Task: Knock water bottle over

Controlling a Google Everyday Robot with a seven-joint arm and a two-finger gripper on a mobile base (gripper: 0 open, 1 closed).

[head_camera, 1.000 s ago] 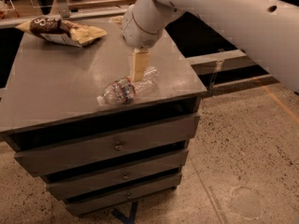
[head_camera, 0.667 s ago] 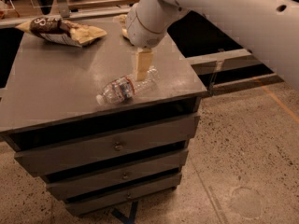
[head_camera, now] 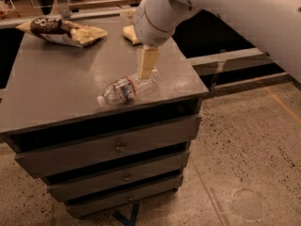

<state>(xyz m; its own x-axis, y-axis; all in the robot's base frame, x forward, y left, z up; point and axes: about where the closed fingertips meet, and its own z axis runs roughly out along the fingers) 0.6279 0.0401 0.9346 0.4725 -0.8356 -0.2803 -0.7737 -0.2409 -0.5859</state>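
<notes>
In the camera view, the water bottle (head_camera: pixel 126 89) lies flat on its side on the grey desk (head_camera: pixel 51 98), close to the front edge and right of the desk's middle. Its white cap points toward 8 o'clock and its ribbed base toward 2 o'clock. The label band faces up.

The gripper (head_camera: pixel 145 75) hangs at a slant from the white arm, at about 1 o'clock from the bottle's middle. Its tip is right at the base end of the bottle, touching it or just above it; I cannot tell which. The fingers (head_camera: pixel 146 62) are wide open, seen edge-on as one tan block with no gap showing, and they hold nothing.

At 10 o'clock on the desk, well apart from the bottle, lies a brown and yellow snack bag (head_camera: pixel 61 29). A second yellowish packet (head_camera: pixel 129 33) sits at 12 o'clock, partly hidden behind the arm.

Judging by how the bottle lies, the knock-over looks done. What seems left is only to lift the gripper clear without rolling the bottle off the front edge.
</notes>
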